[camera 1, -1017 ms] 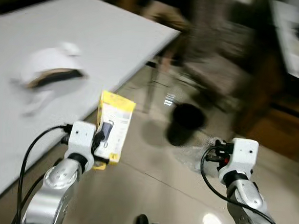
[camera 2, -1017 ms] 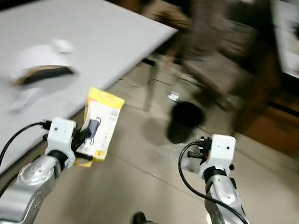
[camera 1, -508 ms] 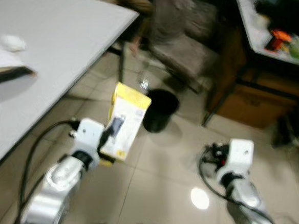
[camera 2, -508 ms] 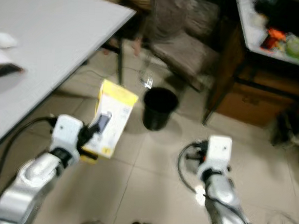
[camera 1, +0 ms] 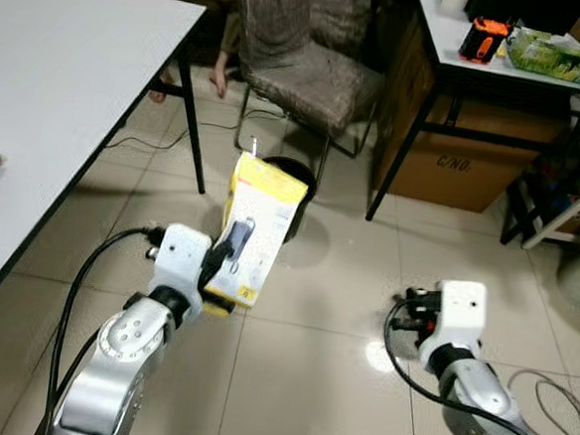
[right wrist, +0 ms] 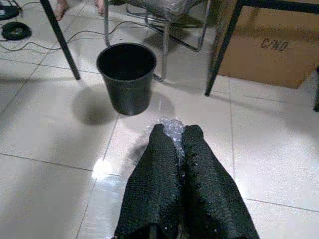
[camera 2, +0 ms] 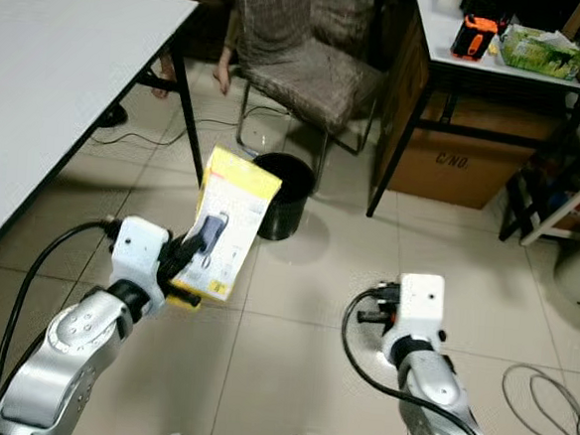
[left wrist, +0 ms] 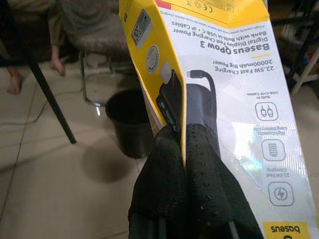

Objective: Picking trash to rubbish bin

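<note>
Now we see the black bin [camera 2: 280,195] mid-frame, not far right. Our left gripper [left wrist: 185,144] pinches the yellow power bank box [camera 1: 261,225]; our right gripper [right wrist: 177,144] squeezes bubble wrap [right wrist: 172,127].

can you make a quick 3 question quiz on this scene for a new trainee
1. True or false: the left gripper is shut on a yellow box.
2. Where does the black bin stand?
A. on the white table
B. on the tiled floor by the chair
C. on the desk beside the orange tool
3. Fill in: the right gripper is shut on a wad of clear ____.

Key
1. True. Its jaws pinch the box's edge.
2. B. It stands on the floor near the chair, ahead of both arms.
3. Bubble wrap, as far as the right wrist view shows.
</note>
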### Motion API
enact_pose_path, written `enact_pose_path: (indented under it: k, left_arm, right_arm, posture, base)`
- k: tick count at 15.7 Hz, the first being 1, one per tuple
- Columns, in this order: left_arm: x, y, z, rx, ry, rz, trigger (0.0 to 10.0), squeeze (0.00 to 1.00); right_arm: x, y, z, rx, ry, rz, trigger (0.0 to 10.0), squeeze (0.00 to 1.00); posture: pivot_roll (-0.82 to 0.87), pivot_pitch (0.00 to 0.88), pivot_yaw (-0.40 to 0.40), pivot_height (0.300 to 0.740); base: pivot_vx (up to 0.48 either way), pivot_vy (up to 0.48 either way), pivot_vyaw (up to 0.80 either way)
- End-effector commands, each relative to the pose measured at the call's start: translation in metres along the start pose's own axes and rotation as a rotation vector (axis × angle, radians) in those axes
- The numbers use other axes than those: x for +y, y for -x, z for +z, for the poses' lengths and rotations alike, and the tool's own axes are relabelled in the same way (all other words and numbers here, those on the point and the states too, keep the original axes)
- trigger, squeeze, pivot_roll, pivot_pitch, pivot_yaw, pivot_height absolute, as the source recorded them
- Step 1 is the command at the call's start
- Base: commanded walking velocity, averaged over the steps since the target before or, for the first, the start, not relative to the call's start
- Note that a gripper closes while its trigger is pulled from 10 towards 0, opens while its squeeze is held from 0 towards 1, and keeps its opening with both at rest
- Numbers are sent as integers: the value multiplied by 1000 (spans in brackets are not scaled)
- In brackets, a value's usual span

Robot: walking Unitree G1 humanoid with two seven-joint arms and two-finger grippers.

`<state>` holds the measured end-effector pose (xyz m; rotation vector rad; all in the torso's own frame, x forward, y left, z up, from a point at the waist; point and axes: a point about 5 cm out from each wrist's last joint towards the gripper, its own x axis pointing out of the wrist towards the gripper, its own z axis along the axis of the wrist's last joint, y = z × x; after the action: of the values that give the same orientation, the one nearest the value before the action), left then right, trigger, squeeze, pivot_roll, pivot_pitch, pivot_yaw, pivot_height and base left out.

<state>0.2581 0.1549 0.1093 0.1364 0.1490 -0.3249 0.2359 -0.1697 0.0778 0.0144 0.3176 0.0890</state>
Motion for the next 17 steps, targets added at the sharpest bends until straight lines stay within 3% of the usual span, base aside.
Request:
enact_pose_path:
  k: [1, 17]
  left_arm:
    - [-4, -1, -3, 7, 0, -17, 10000, 0]
    - [-4, -14, -15, 29, -45, -35, 10000, 0]
  right_arm:
    - [-2, 1, 0, 8, 35, 1, 10000, 0]
    - [-1, -15, 6, -15, 35, -3, 10000, 0]
  posture:
    - [-95, 156, -60, 740]
    - [-111, 117, -32, 740]
  base:
    - [412, 0, 0]
    - [424, 0, 0]
